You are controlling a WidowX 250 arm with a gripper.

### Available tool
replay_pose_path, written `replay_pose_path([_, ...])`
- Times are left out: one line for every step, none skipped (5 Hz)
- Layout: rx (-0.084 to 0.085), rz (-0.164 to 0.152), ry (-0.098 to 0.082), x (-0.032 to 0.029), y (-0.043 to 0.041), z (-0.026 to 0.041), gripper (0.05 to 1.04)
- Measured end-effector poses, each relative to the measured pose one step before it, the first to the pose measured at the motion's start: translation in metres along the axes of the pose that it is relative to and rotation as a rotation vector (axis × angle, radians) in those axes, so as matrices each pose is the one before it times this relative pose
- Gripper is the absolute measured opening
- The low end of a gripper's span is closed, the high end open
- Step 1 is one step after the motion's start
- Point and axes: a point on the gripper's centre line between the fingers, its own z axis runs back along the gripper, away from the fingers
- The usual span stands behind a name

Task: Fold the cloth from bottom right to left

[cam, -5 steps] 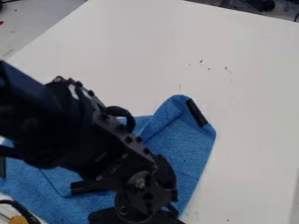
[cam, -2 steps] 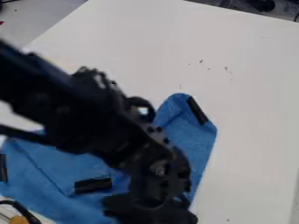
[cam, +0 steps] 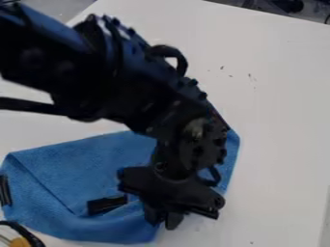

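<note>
The black gripper [cam: 163, 220] hangs over the lower middle of the camera view, at the lower right part of the blue cloth [cam: 97, 157]. It is shut on the cloth near its bottom edge, its fingertips close together. The cloth lies across the lower left and centre, with a crease running diagonally on its left side. Its right edge shows beside the arm, whose links hide the cloth's upper right part.
A black clip-like strip [cam: 106, 204] lies on the cloth left of the gripper, another [cam: 5, 190] at its left edge. A black cable and a yellow object [cam: 19, 242] are at the bottom left corner of the white table [cam: 280, 120].
The arm and gripper have moved up and slightly right in the view. The cloth's bottom edge has come up with the gripper, and its upper right corner is now behind the arm.
</note>
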Motion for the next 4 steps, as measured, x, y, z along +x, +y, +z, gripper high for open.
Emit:
replay_pose_path([-0.0060,0.0272,0.0172,0.01254,0.00839,0.00442,0.123])
replay_pose_path([-0.0250,0.0257,-0.0260,0.02815,0.02469,0.00107,0.095])
replay_pose_path([0.0088,-0.0379,-0.0049,0.02503,0.02226,-0.00674,0.094])
replay_pose_path([-0.0211,-0.0327,0.0108,0.01734,0.01700,-0.01562,0.094])
